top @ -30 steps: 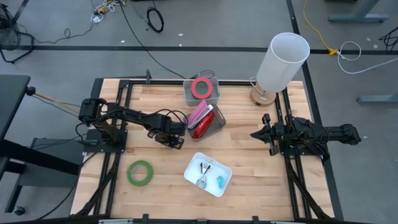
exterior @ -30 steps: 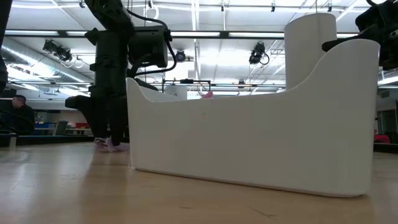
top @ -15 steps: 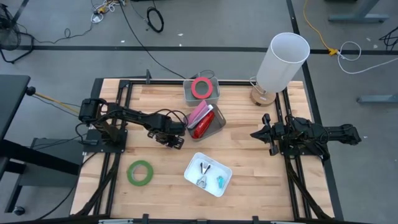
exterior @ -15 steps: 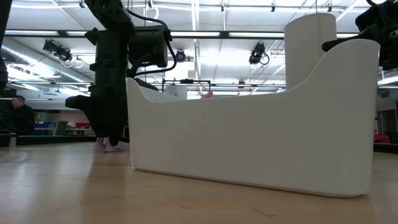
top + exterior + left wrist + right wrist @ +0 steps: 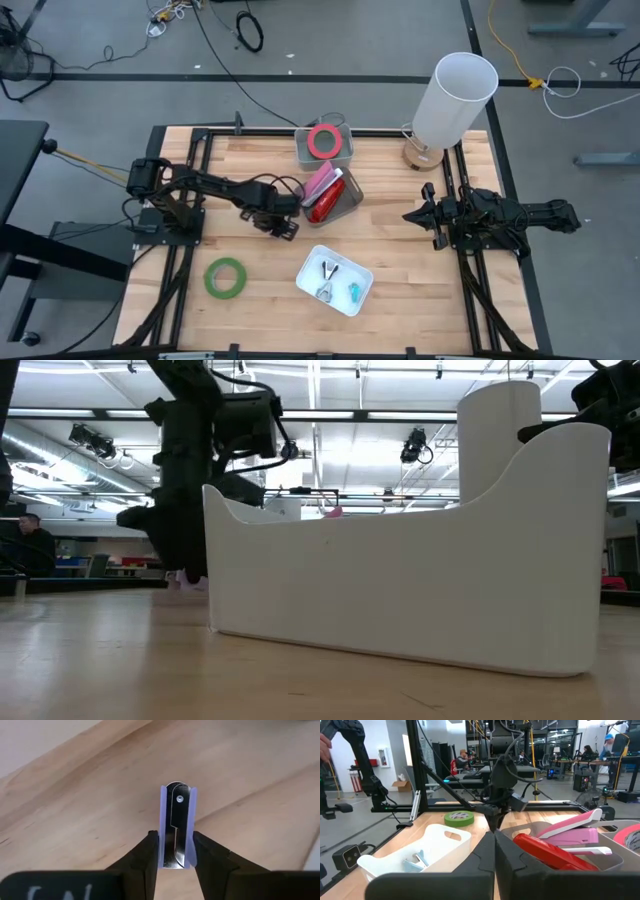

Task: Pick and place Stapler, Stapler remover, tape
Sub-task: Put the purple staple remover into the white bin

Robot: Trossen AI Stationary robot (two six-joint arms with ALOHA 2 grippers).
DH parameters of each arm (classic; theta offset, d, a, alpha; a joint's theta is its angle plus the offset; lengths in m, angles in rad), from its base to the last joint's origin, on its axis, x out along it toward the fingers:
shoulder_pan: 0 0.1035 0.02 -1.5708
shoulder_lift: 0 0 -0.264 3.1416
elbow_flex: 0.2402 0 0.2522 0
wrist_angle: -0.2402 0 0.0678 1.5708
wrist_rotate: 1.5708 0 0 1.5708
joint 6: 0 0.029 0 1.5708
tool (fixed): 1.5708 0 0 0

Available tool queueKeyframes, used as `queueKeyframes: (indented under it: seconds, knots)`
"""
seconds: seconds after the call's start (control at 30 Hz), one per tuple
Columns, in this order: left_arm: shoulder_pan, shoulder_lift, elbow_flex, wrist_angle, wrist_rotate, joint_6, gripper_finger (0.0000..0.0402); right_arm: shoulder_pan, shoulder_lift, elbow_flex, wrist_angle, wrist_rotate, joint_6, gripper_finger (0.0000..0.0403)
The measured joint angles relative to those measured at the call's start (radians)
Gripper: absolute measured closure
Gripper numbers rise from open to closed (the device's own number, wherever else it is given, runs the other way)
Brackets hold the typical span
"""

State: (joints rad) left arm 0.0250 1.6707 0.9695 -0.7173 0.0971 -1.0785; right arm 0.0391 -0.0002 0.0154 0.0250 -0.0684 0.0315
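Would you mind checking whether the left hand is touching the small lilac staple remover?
Touching. The left wrist view shows the left hand with both fingers pressed against the sides of the staple remover, no gap either side.

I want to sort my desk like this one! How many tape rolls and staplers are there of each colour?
green tape roll: 1
red-pink tape roll: 1
pink stapler: 1
red stapler: 1
Total: 4
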Motion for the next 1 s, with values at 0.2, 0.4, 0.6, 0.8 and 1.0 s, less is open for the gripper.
queueKeyframes:
  seconds: [0.2, 0.4, 0.6, 0.8, 1.0]
  knots:
    - [0.000, 0.000, 0.080, -0.074, 0.006, 0.049, 0.0286, 0.000, 0.000, 0.000, 0.000, 0.000, 0.000, 0.0401]
    - [0.000, 0.000, 0.190, -0.141, 0.013, 0.107, 0.0286, 0.000, 0.000, 0.000, 0.000, 0.000, 0.000, 0.0401]
    - [-0.003, 0.000, 0.310, -0.167, 0.013, 0.174, 0.0286, 0.000, 0.000, 0.000, 0.000, 0.000, 0.000, 0.0401]
    - [-0.015, 0.000, 0.396, -0.170, 0.013, 0.224, 0.0287, 0.000, 0.000, 0.000, 0.000, 0.000, 0.000, 0.0401]
    - [-0.030, 0.000, 0.426, -0.171, -0.021, 0.257, 0.0287, 0.000, 0.000, 0.000, 0.000, 0.000, 0.000, 0.0401]
